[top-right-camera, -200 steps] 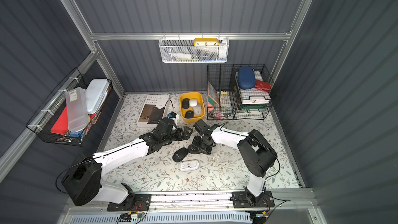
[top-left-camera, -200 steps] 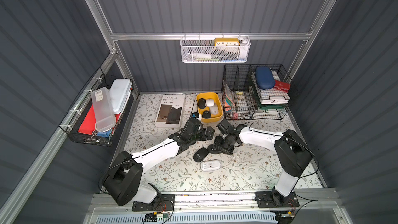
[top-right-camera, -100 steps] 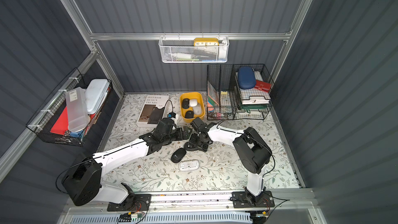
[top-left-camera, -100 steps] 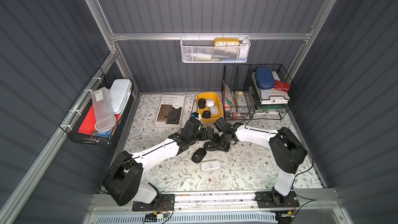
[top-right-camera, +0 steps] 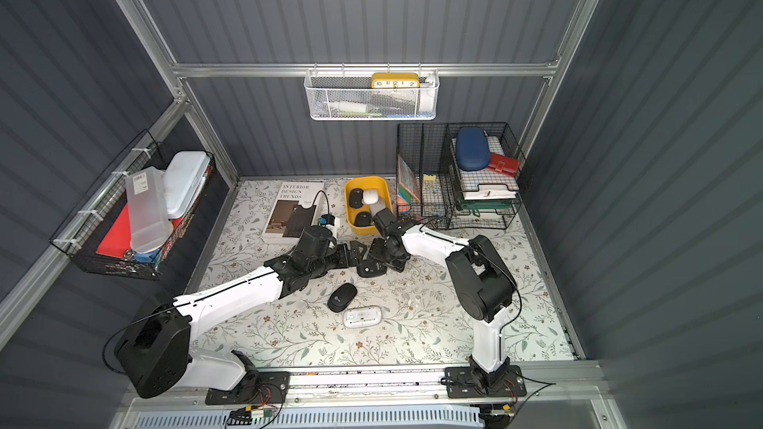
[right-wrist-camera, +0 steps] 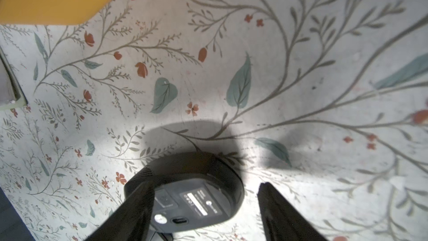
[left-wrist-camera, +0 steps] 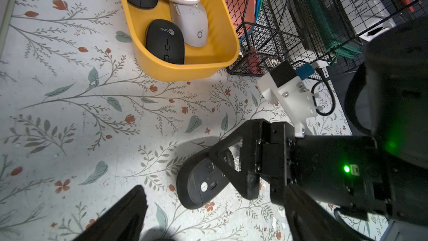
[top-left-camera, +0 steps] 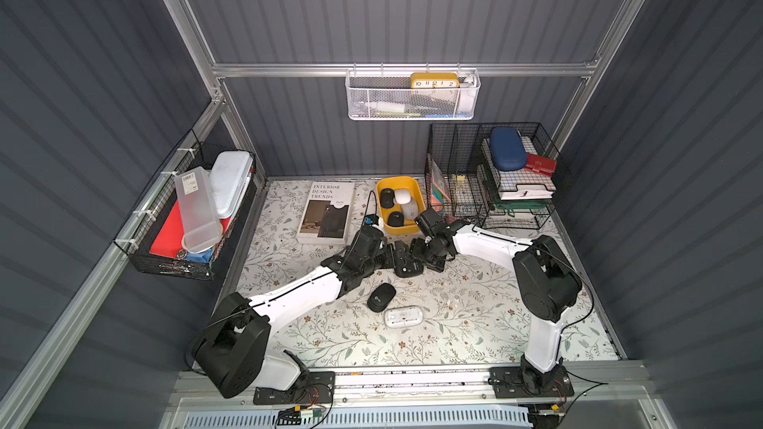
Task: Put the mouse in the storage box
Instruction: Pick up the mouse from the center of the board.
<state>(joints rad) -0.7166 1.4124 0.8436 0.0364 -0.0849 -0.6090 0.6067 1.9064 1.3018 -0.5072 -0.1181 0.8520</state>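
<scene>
Fingers [right-wrist-camera: 136, 207] of the right gripper [right-wrist-camera: 205, 185] stand partly spread and low over the bench [right-wrist-camera: 301, 77]. They straddle the flat black computer mouse [right-wrist-camera: 192, 195], which lies underside up with its label and switch showing. One finger touches or nearly touches the mouse's flank. Bare bench shows between the other flank and the opposite finger, so nothing is clamped yet. The straddle looks meant for a pinch across the narrow width, likely the surest hold on a low, smooth shell.

The left gripper [top-right-camera: 351, 251] sits just beside, its fingers [left-wrist-camera: 125, 212] wide and empty, pointing toward the same mouse. It probably serves as a stop so the mouse cannot skate away.

The mouse rests on the bench near the shallow yellow plastic storage box [left-wrist-camera: 231, 42], outside it and off its near end. The box holds two black and two white mice, with free bottom at that end, a likely landing spot.

Only the right wrist view shows the gap at the finger; in both top views the black fingers and black mouse merge. Only the left wrist view shows the box's contents close up, with the black wire organiser [left-wrist-camera: 266, 31] just beside it. A top view adds a second black mouse [top-left-camera: 381, 297] and an overturned white one [top-left-camera: 402, 317] nearer the arm bases.
</scene>
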